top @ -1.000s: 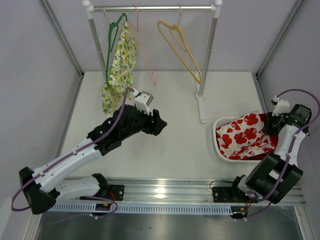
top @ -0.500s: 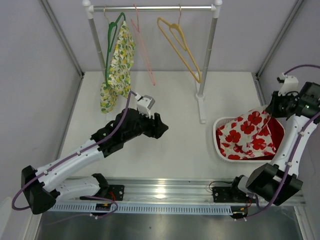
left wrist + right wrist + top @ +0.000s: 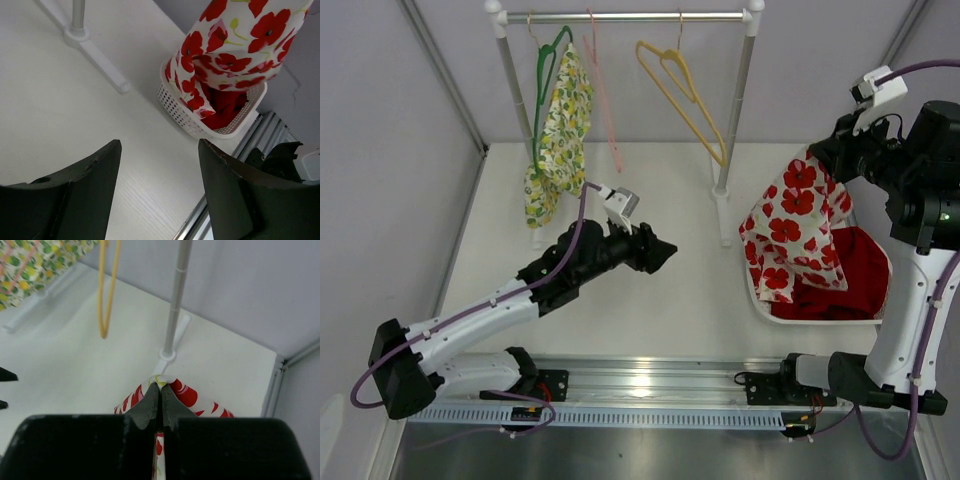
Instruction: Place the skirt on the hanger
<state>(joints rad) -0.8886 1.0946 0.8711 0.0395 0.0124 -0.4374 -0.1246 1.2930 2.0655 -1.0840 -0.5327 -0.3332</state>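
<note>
Right wrist view: the right gripper (image 3: 160,388) pinches the poppy skirt (image 3: 188,395), which hangs beneath it.

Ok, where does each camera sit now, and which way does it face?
Top external: above and behind the arms, looking down on the table; both arms show.
Left wrist: on the left gripper, facing skirt and basket; its open fingers show.
Right wrist: on the right gripper, facing the rack and yellow hanger; its shut fingers pinch the skirt.
Shared: top and left wrist both show skirt and basket.
</note>
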